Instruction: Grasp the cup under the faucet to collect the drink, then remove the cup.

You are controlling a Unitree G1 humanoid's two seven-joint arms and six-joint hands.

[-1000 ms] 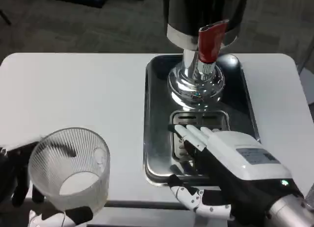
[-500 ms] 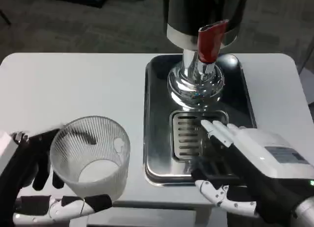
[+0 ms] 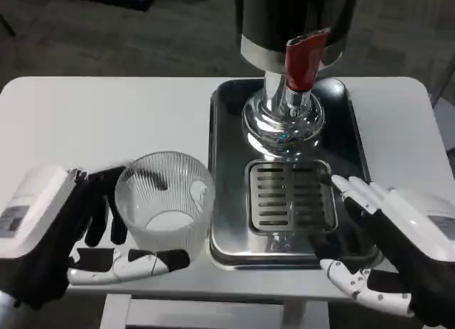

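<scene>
Left hand point(image 3: 53, 229) wraps the ribbed clear cup point(image 3: 166, 208) – cup just left of the steel tray point(image 3: 226, 165). Right hand point(image 3: 398, 251) empty, fingers spread, at the tray's right front corner – drip grate point(image 3: 290, 195) sits below the red-handled faucet point(image 3: 302, 59).

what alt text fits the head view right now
The robot's left hand holds a clear ribbed cup above the white table, just left of a metal tray. A drink dispenser with a red tap stands over the tray's slotted grate; the right hand hovers open beside it.
</scene>
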